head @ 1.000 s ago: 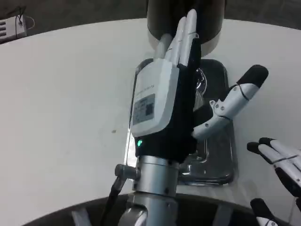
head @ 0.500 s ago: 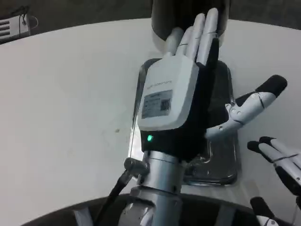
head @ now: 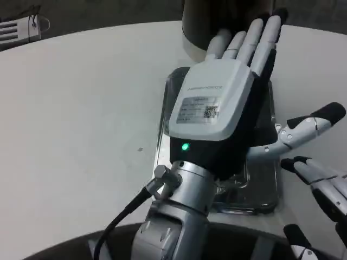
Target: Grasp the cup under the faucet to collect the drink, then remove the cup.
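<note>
White table (head: 81,108), round-edged, spans the view; its far rim curves across the top. Dark cylindrical dispenser body (head: 203,21) stands at the far middle of the table. In front of it, toward the robot, lies a shiny metal drip tray (head: 260,189), rectangular with rounded corners, long side running away from the robot. Left forearm (head: 173,227), silver, rises from the near edge of the tray with a black cable (head: 122,219) looping off its wrist on the side away from the tray. Left hand (head: 222,105) hangs over the tray and covers most of it: white back up, label and green light showing, fingers (head: 255,40) stretched straight and close together toward the dispenser body, thumb (head: 303,127) splayed wide past the tray's right edge with its black tip up; nothing visible in its hold, an unclenched flat hand. Cup cannot be made out; the left hand blocks the tray area below the dispenser where it would stand, so its place relative to the hand cannot be told. Right hand (head: 320,187) sits just beside the tray's right near corner, partly cut by the frame; black-tipped fingers spread apart, holding nothing. A small pale device (head: 19,30) with wires lies well away from the tray, at the table's far left rim.
</note>
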`<action>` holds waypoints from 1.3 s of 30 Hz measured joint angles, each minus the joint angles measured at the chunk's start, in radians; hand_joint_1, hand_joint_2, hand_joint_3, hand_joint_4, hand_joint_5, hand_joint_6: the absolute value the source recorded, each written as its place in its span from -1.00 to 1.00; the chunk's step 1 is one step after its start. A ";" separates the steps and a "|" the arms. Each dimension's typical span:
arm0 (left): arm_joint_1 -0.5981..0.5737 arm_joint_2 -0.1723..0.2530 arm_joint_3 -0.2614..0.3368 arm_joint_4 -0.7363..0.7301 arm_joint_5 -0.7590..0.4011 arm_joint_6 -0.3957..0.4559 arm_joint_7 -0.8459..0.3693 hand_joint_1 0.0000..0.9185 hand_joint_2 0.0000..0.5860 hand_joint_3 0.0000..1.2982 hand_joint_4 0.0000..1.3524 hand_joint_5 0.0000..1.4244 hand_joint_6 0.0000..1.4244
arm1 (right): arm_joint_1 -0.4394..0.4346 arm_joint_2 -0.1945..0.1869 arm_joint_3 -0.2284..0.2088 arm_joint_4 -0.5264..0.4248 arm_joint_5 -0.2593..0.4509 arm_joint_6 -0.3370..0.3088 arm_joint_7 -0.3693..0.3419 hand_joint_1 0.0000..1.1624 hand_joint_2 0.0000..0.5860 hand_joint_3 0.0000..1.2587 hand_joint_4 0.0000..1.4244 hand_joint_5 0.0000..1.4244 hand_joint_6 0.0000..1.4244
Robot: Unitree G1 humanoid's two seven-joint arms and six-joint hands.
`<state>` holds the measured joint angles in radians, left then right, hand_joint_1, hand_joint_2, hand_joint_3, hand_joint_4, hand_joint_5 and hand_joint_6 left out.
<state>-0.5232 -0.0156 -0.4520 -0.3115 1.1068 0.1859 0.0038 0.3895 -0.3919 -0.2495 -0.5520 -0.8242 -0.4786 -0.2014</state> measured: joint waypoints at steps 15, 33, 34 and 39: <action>-0.002 0.009 0.004 -0.012 0.006 0.000 -0.016 -1.00 -0.46 -1.00 -1.00 -0.84 -1.00 | -0.095 0.018 0.049 0.048 0.222 0.115 0.134 -0.39 0.17 -0.89 -0.82 -0.71 -0.57; 0.008 0.029 0.012 -0.057 0.008 0.006 -0.059 -1.00 -0.45 -1.00 -1.00 -0.84 -1.00 | -0.287 0.059 0.154 0.154 0.309 0.219 0.194 -0.28 0.06 -0.96 -0.85 -0.74 -0.59; 0.009 0.031 0.012 -0.060 0.008 0.007 -0.062 -1.00 -0.45 -1.00 -1.00 -0.84 -1.00 | -0.296 0.063 0.159 0.155 0.309 0.229 0.195 -0.28 0.06 -0.96 -0.85 -0.74 -0.60; 0.014 0.037 0.018 -0.080 0.009 0.012 -0.075 -1.00 -0.45 -1.00 -1.00 -0.84 -1.00 | -0.359 0.073 0.187 0.189 0.307 0.263 0.195 -0.26 0.03 -0.98 -0.86 -0.74 -0.60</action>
<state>-0.5092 0.0216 -0.4339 -0.3914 1.1157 0.1983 -0.0712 0.0308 -0.3188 -0.0622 -0.3626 -0.5167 -0.2157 -0.0067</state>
